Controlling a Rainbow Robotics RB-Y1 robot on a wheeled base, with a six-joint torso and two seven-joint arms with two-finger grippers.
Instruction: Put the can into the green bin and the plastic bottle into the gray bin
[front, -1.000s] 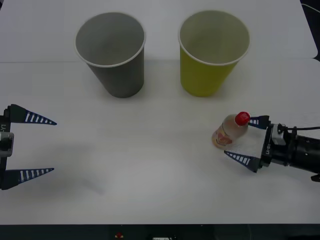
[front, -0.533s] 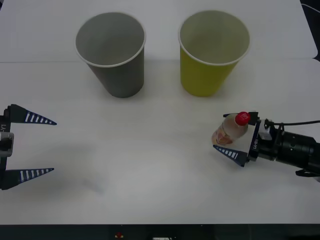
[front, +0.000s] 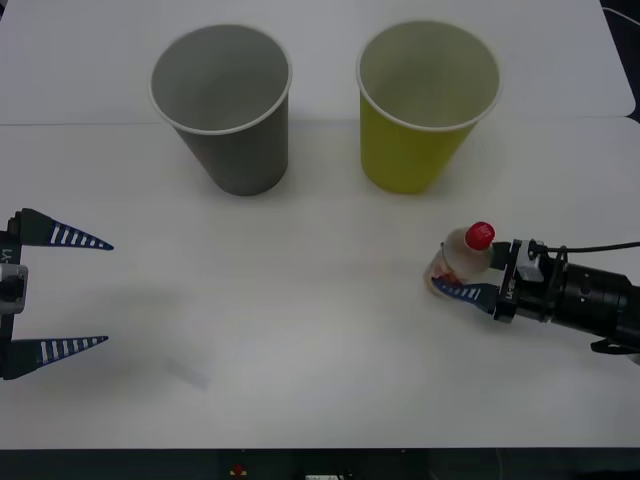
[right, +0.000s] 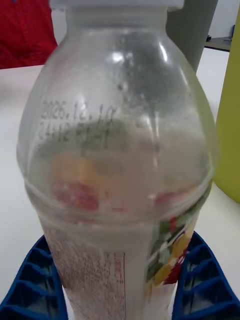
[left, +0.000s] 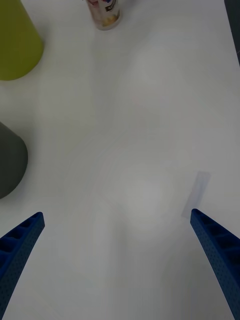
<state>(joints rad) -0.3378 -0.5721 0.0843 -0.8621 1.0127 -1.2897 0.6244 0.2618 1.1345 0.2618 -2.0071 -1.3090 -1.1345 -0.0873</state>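
Note:
The plastic bottle (front: 464, 260), clear with a red cap, stands on the white table at the right, in front of the green bin (front: 425, 110). My right gripper (front: 459, 276) reaches in from the right and is shut on the bottle's lower body. In the right wrist view both blue fingers (right: 35, 280) press against the bottle (right: 120, 165). The gray bin (front: 225, 105) stands upright to the left of the green one. My left gripper (front: 106, 292) waits open at the table's left side. The can is out of view.
A small clear strip (left: 197, 192) lies flat on the table (front: 300, 300) in front of the left gripper (left: 116, 215). The left wrist view also shows the green bin (left: 15, 45), the gray bin (left: 10, 160) and the far bottle (left: 105, 12).
The right gripper slid left around the bottle and its fingers closed on it. The bottle still stands upright. The left arm has not moved.

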